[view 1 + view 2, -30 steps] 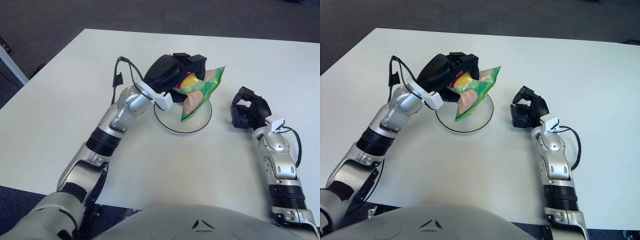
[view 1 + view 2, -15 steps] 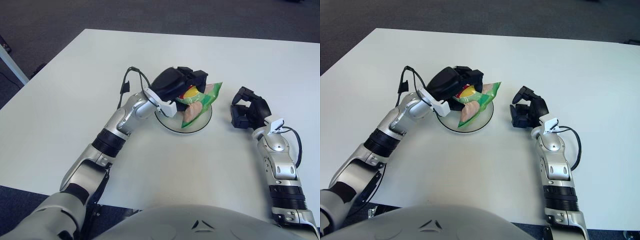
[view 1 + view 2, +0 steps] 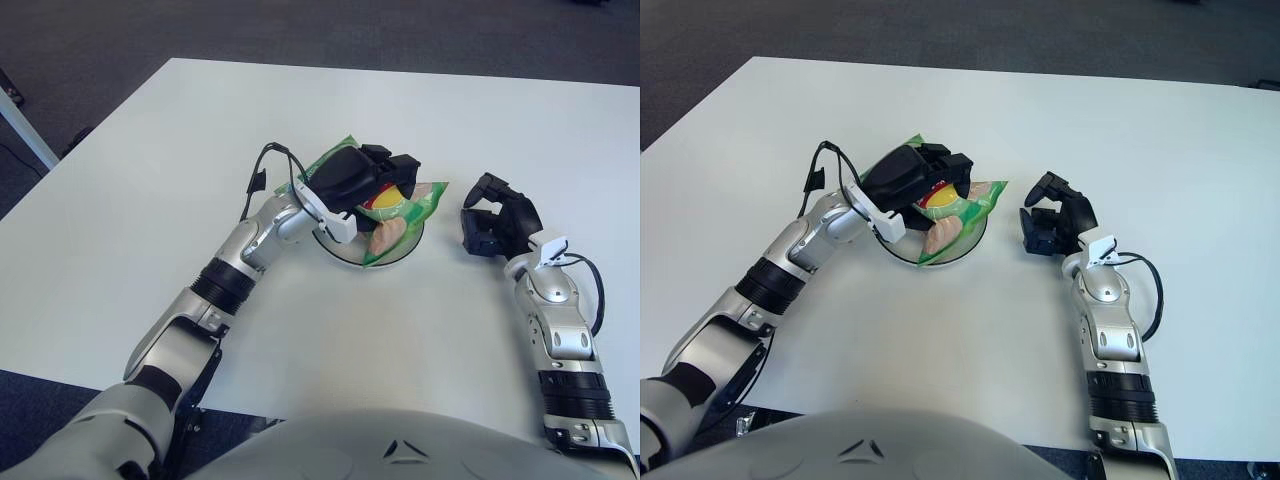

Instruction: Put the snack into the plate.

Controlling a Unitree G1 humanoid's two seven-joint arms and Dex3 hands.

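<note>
Left eye view: left hand [image 3: 365,178] sits over the plate [image 3: 345,252], its dark fingers closed across the top of the snack [image 3: 400,207], a green bag with yellow and pink print. The bag lies across the plate, one green corner sticking out behind the hand at upper left, the other end reaching past the plate's right rim toward the right hand [image 3: 492,222]. Whether the bag's underside rests on the plate cannot be told here. The plate shows only as a dark-rimmed arc on its near side. The right hand shows just beside the plate, on its right, apart from both bag and plate, fingers curled inward around nothing. All of this is on the white table [image 3: 120,180].

Right eye view: same arrangement, with the left forearm seen more from the side, so its black cable loop [image 3: 830,160] stands clearer above the wrist. More of the plate's near rim is exposed below the bag, and the pink patch of the bag lies low within that rim. The gap between the bag's right tip and the right hand's fingers [image 3: 1038,188] reads as plain tabletop, a little clearer than in the other view.
</note>
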